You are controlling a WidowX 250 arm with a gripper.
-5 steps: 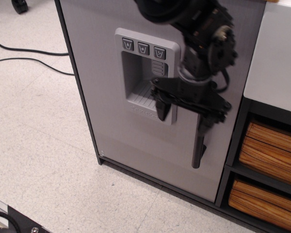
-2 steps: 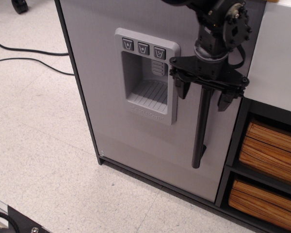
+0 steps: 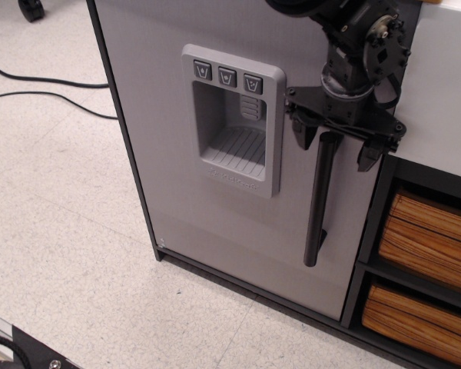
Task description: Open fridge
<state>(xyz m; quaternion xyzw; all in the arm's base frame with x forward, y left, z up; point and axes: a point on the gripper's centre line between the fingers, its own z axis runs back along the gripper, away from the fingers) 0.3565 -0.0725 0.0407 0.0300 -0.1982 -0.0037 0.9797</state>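
Fingers of the black gripper were spread wide apart, one on each side of the top of the black handle. The left finger hung down over the grey door, and the right finger hung near the door's right edge. The handle bar ran down between them, but neither finger pressed on it, so the gripper had hold of nothing. Above the gripper sat the round black wrist of the arm, which came in from the top of the picture. The handle was a long thin bar that stood up and down on the right side of the fridge. The fridge door was light grey, flat and shut, with a thin black frame around it. In the middle of the door, left of the handle, was a grey dent for drinks with three small buttons along its top. The fridge stood on a pale speckled floor. A black cable lay on the floor to the left, running up to the fridge's left edge. Right beside the fridge was a white panel, and under it were two wooden drawers, one above the other.
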